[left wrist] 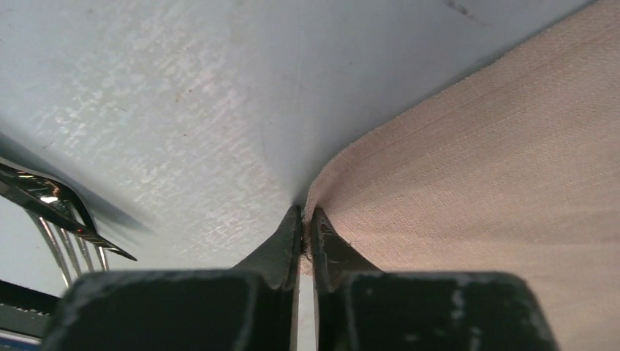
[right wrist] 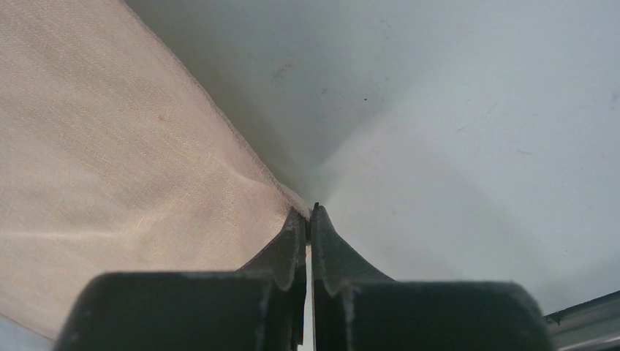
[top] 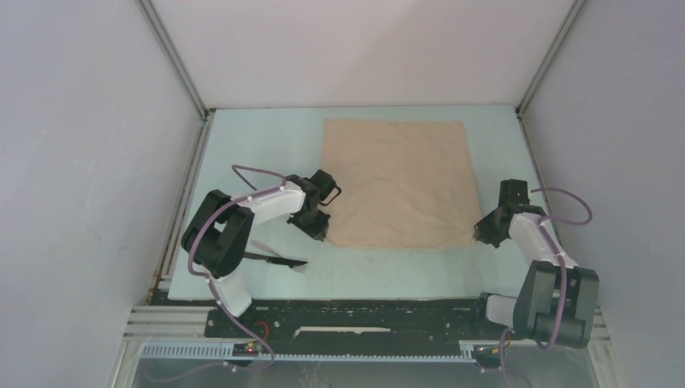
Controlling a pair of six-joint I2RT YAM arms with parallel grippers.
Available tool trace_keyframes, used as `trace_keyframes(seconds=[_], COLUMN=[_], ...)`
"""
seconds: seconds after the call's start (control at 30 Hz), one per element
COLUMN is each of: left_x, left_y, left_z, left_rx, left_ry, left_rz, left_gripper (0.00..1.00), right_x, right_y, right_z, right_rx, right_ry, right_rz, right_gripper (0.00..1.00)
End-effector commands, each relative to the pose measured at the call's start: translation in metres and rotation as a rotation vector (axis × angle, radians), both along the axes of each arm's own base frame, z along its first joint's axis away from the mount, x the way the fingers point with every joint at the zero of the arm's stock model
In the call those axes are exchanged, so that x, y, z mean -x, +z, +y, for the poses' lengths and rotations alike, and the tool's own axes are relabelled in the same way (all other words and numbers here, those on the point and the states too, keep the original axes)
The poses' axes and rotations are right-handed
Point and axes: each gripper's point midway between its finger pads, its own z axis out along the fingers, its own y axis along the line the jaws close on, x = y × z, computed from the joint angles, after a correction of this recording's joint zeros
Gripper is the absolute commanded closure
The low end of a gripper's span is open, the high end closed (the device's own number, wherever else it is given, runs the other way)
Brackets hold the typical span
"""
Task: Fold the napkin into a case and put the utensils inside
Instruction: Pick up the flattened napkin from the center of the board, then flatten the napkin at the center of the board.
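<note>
The tan napkin [top: 397, 183] lies flat and unfolded on the pale table, its near edge toward the arms. My left gripper [top: 321, 234] is at the napkin's near left corner, shut on the napkin [left wrist: 468, 168], with cloth pinched between the fingertips [left wrist: 289, 232]. At the near right corner my right gripper [top: 480, 235] is shut on the napkin [right wrist: 124, 161] too, the cloth's corner caught at its tips. The utensils [top: 279, 257], dark and slim, lie on the table left of the napkin, under the left arm; their tines and blade [left wrist: 62, 219] show at the left wrist view's edge.
White walls enclose the table on three sides. A black rail [top: 355, 311] runs along the near edge between the two arm bases. The pale tabletop [top: 258, 145] shows bare left of the napkin.
</note>
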Motion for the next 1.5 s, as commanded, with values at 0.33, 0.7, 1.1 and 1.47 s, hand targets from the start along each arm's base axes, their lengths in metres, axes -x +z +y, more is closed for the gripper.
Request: trace_keyframes(seconds=[0.33, 0.7, 1.1, 1.47], left_x=[-0.022, -0.004, 0.014, -0.187], left_y=[0.078, 0.359, 0.511, 0.417], left_z=[0.007, 0.002, 0.031, -0.019], left_rx=[0.006, 0.234, 0.112, 0.040], left_ry=[-0.130, -0.507, -0.560, -0.520], left_rz=[-0.276, -1.071, -1.509, -1.256], left_gripper=[1.00, 1.00, 1.00, 1.00], right_x=[-0.010, 0.048, 0.087, -0.112], right_y=[0.067, 0.323, 0.464, 0.362], right_z=[0.020, 0.065, 0.056, -0.004], right_rx=[-0.019, 0.147, 0.343, 0.308], right_ry=[0.198, 0.449, 0.365, 0.309], right_rz=[-0.276, -0.998, -1.304, -0.947], right_gripper=[1.00, 1.00, 1.00, 1.00])
